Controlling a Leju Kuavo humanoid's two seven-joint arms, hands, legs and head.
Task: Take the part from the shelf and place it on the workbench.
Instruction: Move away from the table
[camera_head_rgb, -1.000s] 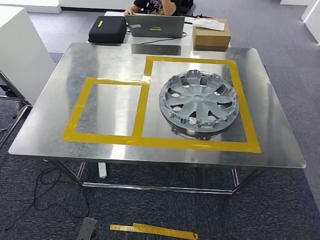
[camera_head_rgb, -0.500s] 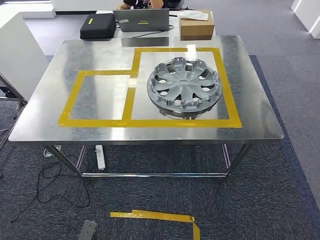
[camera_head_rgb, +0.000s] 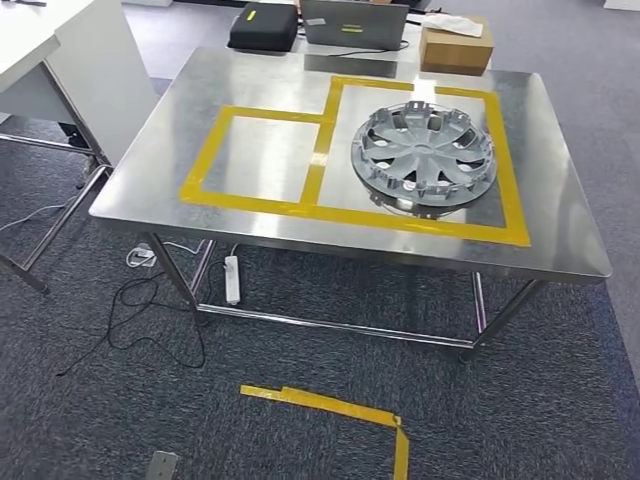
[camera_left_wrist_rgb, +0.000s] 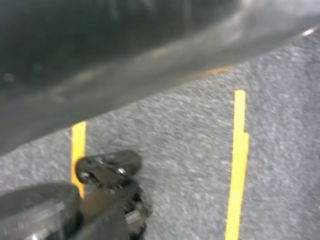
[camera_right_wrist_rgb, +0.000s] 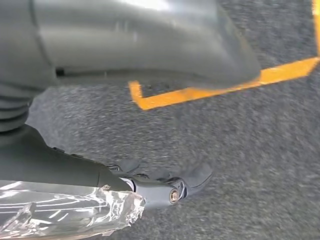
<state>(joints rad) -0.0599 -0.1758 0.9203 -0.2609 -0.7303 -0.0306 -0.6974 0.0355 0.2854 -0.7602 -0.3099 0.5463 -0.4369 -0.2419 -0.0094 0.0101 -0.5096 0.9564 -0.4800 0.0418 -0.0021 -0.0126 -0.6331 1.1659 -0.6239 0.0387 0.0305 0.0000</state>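
Hubcap is well apart from my fingers, up on the workbench while both arms hang low over the carpet. The left hand holds nothing I can see. Its dark fingers are blurred, and I cannot tell whether they are spread or curled. The right hand is released, fingers stretched out flat over the carpet, nothing in them. Yellow floor tape runs beneath both hands.

From the hands the hubcap lies forward, above, and to the right of the middle of my view, so I judge the right arm the nearer one. It rests flat and round, with no long axis to line up on. It sits inside the larger tape square, with the smaller square bare beside it. I read the placing as done.

Between me and the bench lies open carpet with an L of floor tape, a power strip and loose cable under the bench's left end. A white table stands just left of the bench. A case, laptop and box sit behind the far edge.
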